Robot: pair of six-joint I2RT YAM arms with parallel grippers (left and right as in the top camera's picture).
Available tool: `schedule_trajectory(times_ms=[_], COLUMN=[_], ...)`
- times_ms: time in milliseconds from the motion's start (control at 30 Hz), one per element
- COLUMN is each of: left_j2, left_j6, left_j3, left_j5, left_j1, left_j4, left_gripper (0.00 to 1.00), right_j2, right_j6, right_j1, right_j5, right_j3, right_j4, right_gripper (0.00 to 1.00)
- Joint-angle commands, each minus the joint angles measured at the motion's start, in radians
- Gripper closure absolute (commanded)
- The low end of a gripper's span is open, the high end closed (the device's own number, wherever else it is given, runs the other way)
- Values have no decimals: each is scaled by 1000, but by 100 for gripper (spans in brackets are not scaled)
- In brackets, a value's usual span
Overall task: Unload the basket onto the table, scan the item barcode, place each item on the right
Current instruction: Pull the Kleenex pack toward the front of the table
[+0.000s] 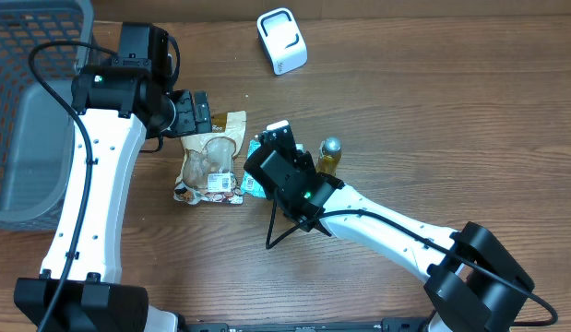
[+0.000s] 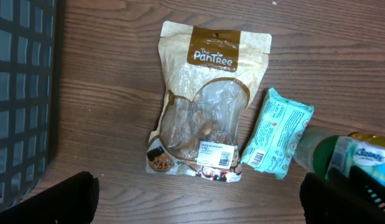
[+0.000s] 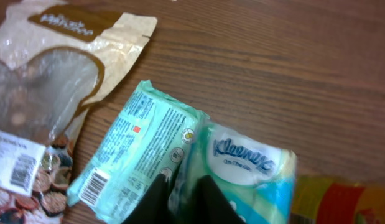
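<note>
My right gripper (image 3: 189, 193): I am pinching its jaws nearly together on the near edge of the Kleenex pack (image 3: 248, 165); a strip of the wrapper is showing between my two dark fingers.
Kleenex pack: it is sitting near the middle of the table (image 1: 451, 111), logo side facing my right wrist camera, tilted up beside a green cylinder that is between it and the teal tissue pack (image 3: 139, 149).
Teal tissue pack: it is lying flat with its printed back up, and a small barcode (image 3: 92, 183) is showing at its near left corner.
My left gripper (image 2: 198, 193): I am holding its jaws wide apart above the snack pouch (image 2: 208, 106), gripping nothing.
Snack pouch: it is lying flat just left of the teal tissue pack, with its clear window up and a white barcode label (image 2: 216, 155) at its near end.
Scanner (image 1: 282, 41): the white unit is standing at the far edge of the table, well apart from both of my grippers.
Bottle (image 1: 329, 157): it is standing just right of my right gripper, its yellow label showing.
Basket (image 1: 31, 101): the grey mesh bin is sitting at the far left.
</note>
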Motion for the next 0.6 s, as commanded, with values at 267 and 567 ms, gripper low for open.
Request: schedule_trajectory(times_ms=[267,567], left_j2=[8,8], left_j6=[8,8], left_j3=[-3,-3], left_j5=[5,5], left_j1=[-1,-1], left_j4=[3,3], left_gripper=[0,1], right_j2=[-53,-147], right_j6=[-56,50], right_j1=[6,5], right_j5=[-48,-285], right_j3=[48,58], right_j4=[-6,-31], right_gripper=[96,96])
